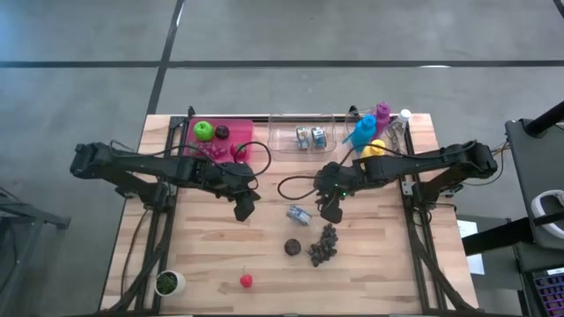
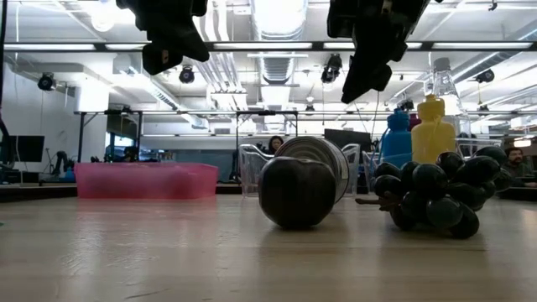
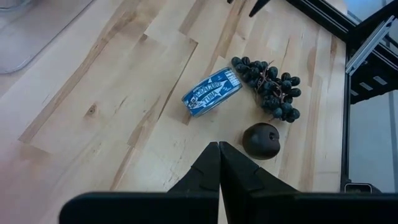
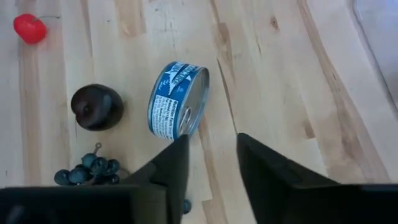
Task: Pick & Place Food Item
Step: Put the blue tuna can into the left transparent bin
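Tuna can: the blue-and-silver labelled metal tuna can (image 4: 178,99) is what we take as the task's food item; it lies tipped on its curved side on bare wood near the table's middle, so it can roll, and one is loose here.
Table: one pale wooden butcher-block table (image 1: 211,255) carries everything, with the loose food grouped right of its centre.
Pink tray: one shallow pink plastic tray (image 1: 240,131) sits at the far left edge; we count one green apple (image 1: 204,131) and at least two darker fruits in it, so we judge it a sorting bin.
Clear tray: one clear plastic tray (image 1: 284,139) sits at the far middle holding two more small cans (image 1: 310,136), which we judge the likely home for the loose one.
Bottles: a blue, a purple and a yellow plastic bottle (image 1: 372,148), three we can count, stand beside the clear tray.
Right gripper: the right gripper (image 4: 208,165) hovers well above the table, right of the tuna can, fingers parted narrowly and holding nothing, lined up for a grasp as we read it.
Left gripper: the left gripper (image 3: 219,165) waits above bare wood left of the can, fingers pressed together, empty.
Grapes: one bunch of dark plastic grapes (image 3: 268,87) lies just beside the can.
Plum: one dark round plum (image 3: 261,140) rests near the bunch, apart from the can.
Small items: one red cherry-like fruit (image 1: 247,281) and one white cup (image 1: 169,283) sit at the near edge.
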`<state>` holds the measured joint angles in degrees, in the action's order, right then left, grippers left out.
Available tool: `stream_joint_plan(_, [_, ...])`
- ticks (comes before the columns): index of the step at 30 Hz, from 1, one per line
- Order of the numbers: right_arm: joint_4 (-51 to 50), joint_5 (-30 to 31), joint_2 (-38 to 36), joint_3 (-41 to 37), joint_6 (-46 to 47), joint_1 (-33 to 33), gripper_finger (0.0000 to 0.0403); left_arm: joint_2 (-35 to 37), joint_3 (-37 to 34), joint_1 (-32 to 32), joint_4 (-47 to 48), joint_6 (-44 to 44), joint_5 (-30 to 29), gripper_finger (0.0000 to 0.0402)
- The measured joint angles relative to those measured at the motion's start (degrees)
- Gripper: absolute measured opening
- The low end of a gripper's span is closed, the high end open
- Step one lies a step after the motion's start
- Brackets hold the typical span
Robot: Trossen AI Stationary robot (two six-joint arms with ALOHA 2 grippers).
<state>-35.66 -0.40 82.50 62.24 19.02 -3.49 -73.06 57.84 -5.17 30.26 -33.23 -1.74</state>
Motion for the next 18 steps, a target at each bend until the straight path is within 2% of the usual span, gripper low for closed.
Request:
stream_joint_plan(9, [0.39, 0.01, 0.13, 0.00, -4.46, -0.55, 0.0235, 0.00, 0.00, 0.00, 0.02, -0.03, 0.00, 0.0003])
stream_joint_plan(13, [0.90, -0.17, 0.13, 0.07, -3.71, -1.36, 0.0261, 0.00, 0.00, 0.00, 0.02, -0.01, 0.02, 0.0003])
stream_joint_plan(18, [4.20, -0.20, 0.53, 0.11, 0.10, -2.74, 0.0271, 0.00, 0.00, 0.00, 0.19, -0.03, 0.02, 0.0003])
